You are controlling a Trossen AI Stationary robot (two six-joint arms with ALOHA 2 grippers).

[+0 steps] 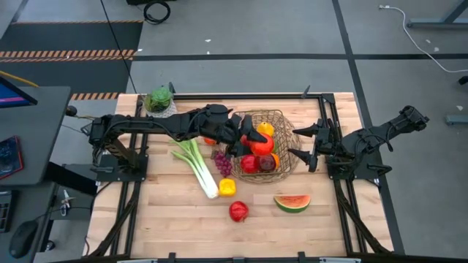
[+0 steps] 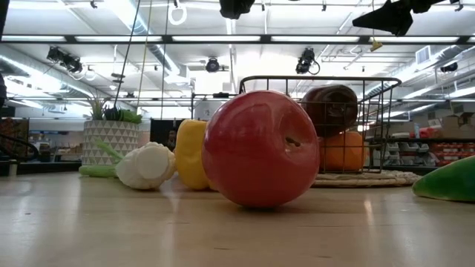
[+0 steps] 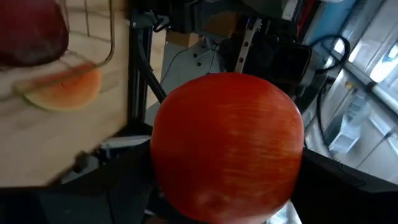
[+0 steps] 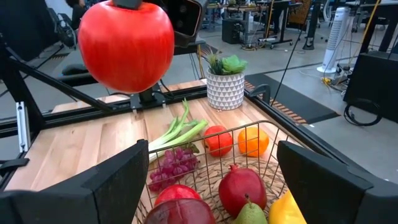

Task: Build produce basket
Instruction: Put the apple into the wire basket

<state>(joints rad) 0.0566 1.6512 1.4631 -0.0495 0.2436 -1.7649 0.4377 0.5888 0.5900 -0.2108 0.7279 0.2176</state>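
Note:
The basket (image 1: pixel 287 139), a tan wire bowl, stands at mid table with several produce pieces in it, among them a dark red fruit (image 4: pixel 241 188) and an orange (image 4: pixel 254 142). My left gripper (image 1: pixel 256 137) reaches in from the table's left and is shut on a red apple (image 4: pixel 126 45) above the basket. My right gripper (image 1: pixel 306 145) stands open just outside the basket's right rim, with nothing between its fingers. On the table lie a leek (image 1: pixel 197 166), grapes (image 1: pixel 221 162), a yellow pepper (image 1: pixel 227 187), another red apple (image 1: pixel 238 211) and a watermelon slice (image 1: pixel 292 202). My left gripper pinches the red apple between its two fingers, one on the apple's top (image 4: pixel 124 7) and the other underneath. The fingers come in about level from the table's left. The apple (image 3: pixel 227 146) is lifted clear, above the fruit in the basket.
A white pot with a green plant (image 1: pixel 159 101) stands at the far left corner. An orange (image 1: pixel 210 140) lies under the left arm. Black frame rails (image 1: pixel 322 109) run along the table's edges. Bare wood shows along the near edge.

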